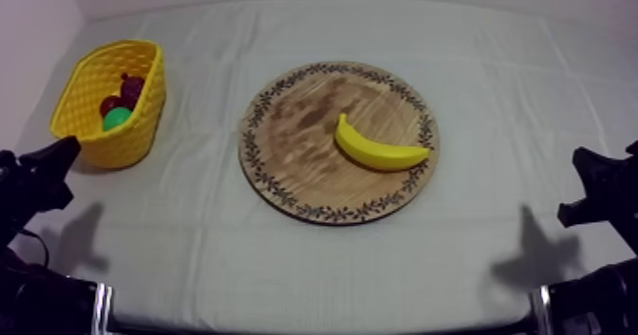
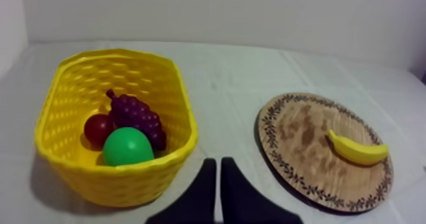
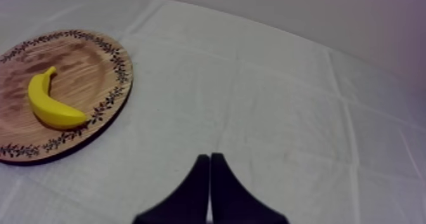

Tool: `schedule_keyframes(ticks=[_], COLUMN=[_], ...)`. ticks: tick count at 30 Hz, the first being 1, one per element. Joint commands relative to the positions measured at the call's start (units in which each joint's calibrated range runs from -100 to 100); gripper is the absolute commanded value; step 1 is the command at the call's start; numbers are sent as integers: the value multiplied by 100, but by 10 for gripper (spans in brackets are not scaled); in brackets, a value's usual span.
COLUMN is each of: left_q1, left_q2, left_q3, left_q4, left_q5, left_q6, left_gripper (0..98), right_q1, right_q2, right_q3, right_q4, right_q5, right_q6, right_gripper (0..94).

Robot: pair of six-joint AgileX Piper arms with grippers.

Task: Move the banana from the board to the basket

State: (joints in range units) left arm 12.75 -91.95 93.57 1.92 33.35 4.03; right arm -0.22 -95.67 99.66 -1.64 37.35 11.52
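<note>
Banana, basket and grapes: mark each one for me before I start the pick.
Banana (image 1: 376, 151): top view, middle of its body, on the board.
Basket (image 1: 131, 135): top view, outer side wall.
Grapes (image 2: 136, 116): left wrist view, middle of the bunch, inside the basket.

Left gripper (image 2: 218, 164): was black, with two smooth tapered fingers (image 2: 200, 191).
Right gripper (image 3: 210, 158): was black, same shape.
Arms (image 1: 36, 182): were black, blocky.
</note>
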Motion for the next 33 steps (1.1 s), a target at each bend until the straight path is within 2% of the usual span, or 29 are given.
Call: schedule_keyframes(ticks=[1,6,12,18,27,31,33], left_q1=[27,110,232,538,1155,1476,1634], left_q2=[761,2297,3999,5450,7280,8086,8478], left_q3=[-401,-1621,-3391,-4904,-6793,-7621,-8055], left_q4=[161,302,335,333,266,229,176], left_q5=[13,478,1482,2189,3018,3357,3512], left_q6=[-337,-576,-724,-784,-686,-554,-378], left_gripper=[0,0,0,0,0,0,0], right_q1=[-1,-1,-1,-1,-8,-8,-8], right_q2=[0,0,0,0,0,0,0], right_q3=[1,1,1,1,1,1,1], right_q4=[1,1,1,1,1,1,1], right_q5=[-1,-1,-1,-1,-1,-1,-1], right_q6=[-1,2,3,3,3,3,3], right_gripper=[3,3,3,3,3,3,3])
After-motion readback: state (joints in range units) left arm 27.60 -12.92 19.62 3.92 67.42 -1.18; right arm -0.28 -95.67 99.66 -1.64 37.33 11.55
